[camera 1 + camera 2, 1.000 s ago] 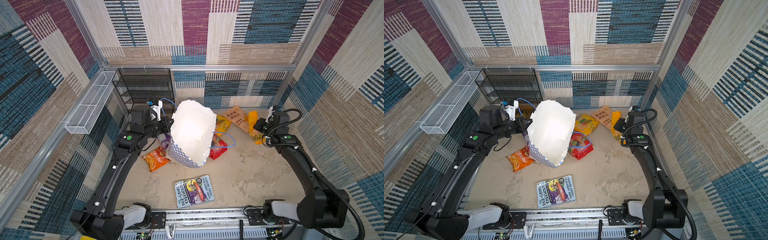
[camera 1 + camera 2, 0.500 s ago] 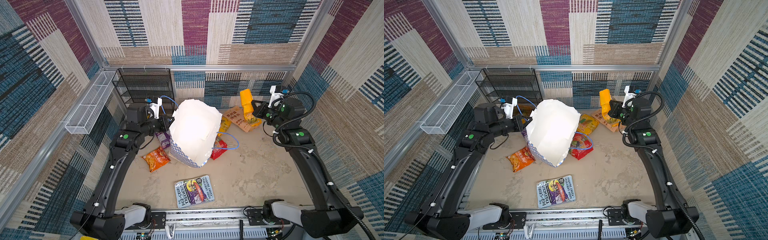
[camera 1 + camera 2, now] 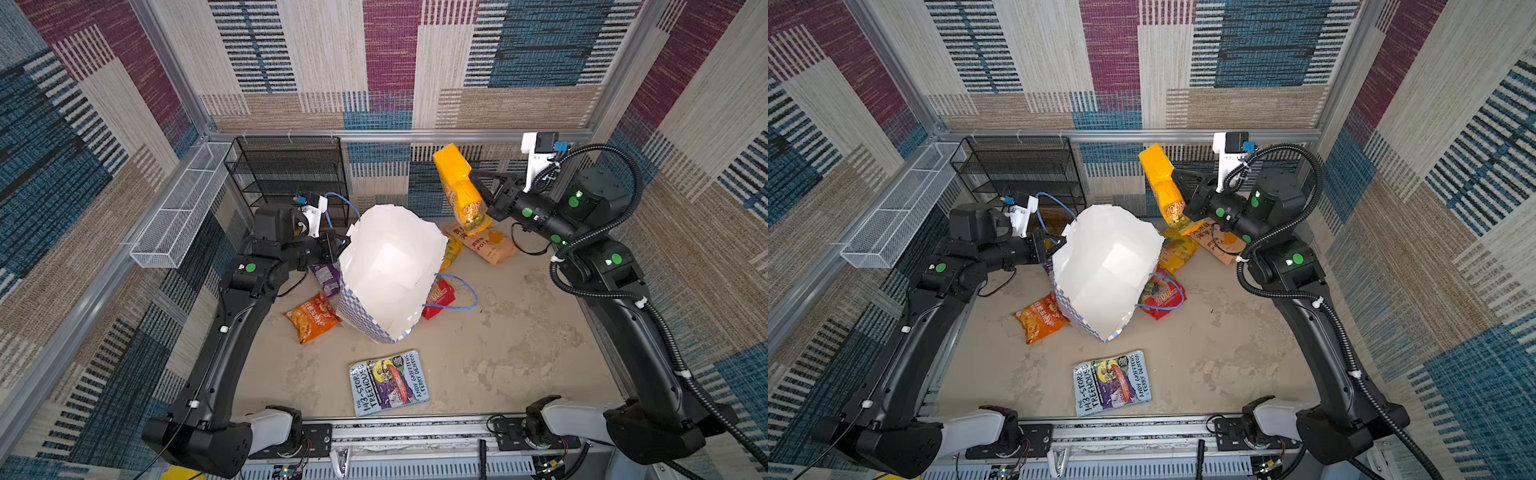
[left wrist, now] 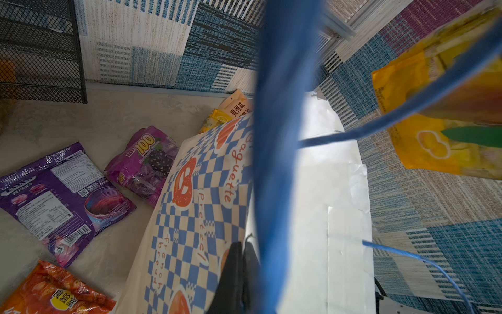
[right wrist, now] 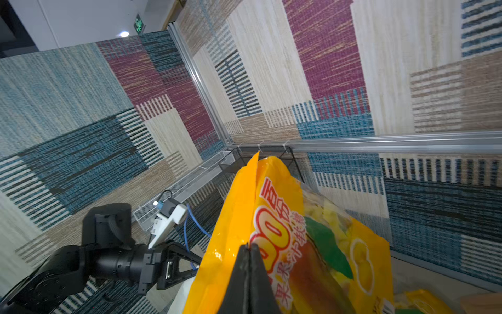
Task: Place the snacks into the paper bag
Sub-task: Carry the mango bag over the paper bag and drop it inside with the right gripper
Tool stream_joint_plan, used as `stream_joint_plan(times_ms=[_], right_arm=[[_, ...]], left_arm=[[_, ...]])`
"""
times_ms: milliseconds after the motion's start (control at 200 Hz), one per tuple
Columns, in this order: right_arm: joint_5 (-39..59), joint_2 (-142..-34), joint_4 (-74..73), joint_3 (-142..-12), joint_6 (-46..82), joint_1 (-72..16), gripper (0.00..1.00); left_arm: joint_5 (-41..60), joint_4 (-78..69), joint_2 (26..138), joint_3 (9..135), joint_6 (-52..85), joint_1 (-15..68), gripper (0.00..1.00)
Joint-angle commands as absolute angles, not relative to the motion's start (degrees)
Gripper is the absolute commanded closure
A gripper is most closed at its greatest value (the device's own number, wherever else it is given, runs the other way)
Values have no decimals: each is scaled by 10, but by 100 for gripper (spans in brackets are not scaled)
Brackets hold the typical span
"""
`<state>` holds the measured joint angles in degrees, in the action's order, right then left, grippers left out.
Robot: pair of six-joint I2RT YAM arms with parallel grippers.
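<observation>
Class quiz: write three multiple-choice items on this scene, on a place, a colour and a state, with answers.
1. Where is the Treehouse book?
A. On the table, clear of the paper bag.
B. In the black mesh rack.
C. Inside the paper bag.

2. What colour is the snack packet in the right gripper?
A. Purple.
B. Red.
C. Yellow.

3. How are the left gripper's jaws?
A. Wide open.
B. Shut on the paper bag's rim.
C. Shut on the book.

Answers: 1 A, it lies flat there in both top views; 2 C, the wrapper is yellow; 3 B, they pinch the rim in the left wrist view.
</observation>
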<state>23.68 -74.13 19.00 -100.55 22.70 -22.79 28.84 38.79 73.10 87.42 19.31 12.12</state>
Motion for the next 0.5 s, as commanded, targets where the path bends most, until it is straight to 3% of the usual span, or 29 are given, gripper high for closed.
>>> stream_joint_plan(times_ms=[0,230,496], right_arm=[[278,-757,142,-1045,232,-261,100],[287,-798,157,-1081,223,-347,100],[318,-821,154,-1004,207,-357,100]], left_arm=[[289,406,737,885,168,119,100],[281,414,735,887,164,114,100],[274,418,732,888,161,110,100]])
